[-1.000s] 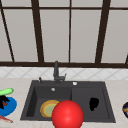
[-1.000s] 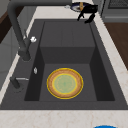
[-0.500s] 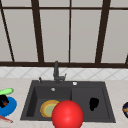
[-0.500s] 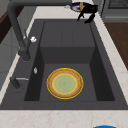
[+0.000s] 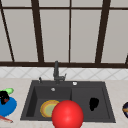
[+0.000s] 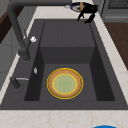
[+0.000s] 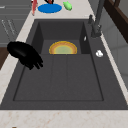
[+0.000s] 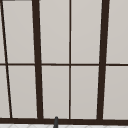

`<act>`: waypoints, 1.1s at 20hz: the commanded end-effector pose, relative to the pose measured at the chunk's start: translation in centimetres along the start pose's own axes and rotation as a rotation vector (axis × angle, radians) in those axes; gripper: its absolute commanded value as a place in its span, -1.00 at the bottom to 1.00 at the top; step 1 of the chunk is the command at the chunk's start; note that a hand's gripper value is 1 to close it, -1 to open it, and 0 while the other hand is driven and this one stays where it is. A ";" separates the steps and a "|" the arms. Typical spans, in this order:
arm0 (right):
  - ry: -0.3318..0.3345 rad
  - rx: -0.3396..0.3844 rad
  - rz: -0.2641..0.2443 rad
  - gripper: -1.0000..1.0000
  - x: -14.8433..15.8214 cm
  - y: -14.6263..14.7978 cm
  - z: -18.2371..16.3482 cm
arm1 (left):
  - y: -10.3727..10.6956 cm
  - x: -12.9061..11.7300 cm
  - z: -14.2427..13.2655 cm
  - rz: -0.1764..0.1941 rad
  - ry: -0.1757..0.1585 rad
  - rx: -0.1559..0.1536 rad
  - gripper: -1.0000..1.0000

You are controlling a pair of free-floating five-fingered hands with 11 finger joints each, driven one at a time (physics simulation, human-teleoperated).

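right hand (image 5: 93,103): fingers relaxed, downturned, empty, over sink (image 5: 107,100) right half | left hand (image 5: 3,97): far left above blue plate (image 5: 7,107), grip unclear | yellow plate (image 6: 65,83): left basin floor, likely stiff, slippery, breakable; take by rim

Front, both sides — shared sink (image 5: 30,100)

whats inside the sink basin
A yellow plate with a green centre lies flat on the floor of the sink. In the front view a red ball covers part of it. The right hand hovers over the drainboard side.
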 end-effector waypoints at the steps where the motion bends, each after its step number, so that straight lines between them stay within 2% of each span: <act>1: 0.000 0.000 0.000 0.00 0.0 0.0 0.0 | 1.3 0.8 -2.3 0.014 0.004 -0.019 1.00; 3: 0.000 0.000 0.000 0.00 0.0 0.0 0.0 | 1.6 0.9 -3.5 0.019 0.014 -0.030 1.00; 7: 0.000 0.000 0.000 0.00 0.0 0.0 0.0 | 2.0 1.2 -5.9 0.021 0.031 -0.034 1.00; 17: 0.000 0.000 0.000 0.00 0.0 0.0 0.0 | 2.7 1.3 -12.5 0.006 0.042 -0.050 1.00; 22: 0.000 0.000 0.000 0.00 0.0 0.0 0.0 | 2.4 0.5 -15.7 -0.001 0.050 -0.061 1.00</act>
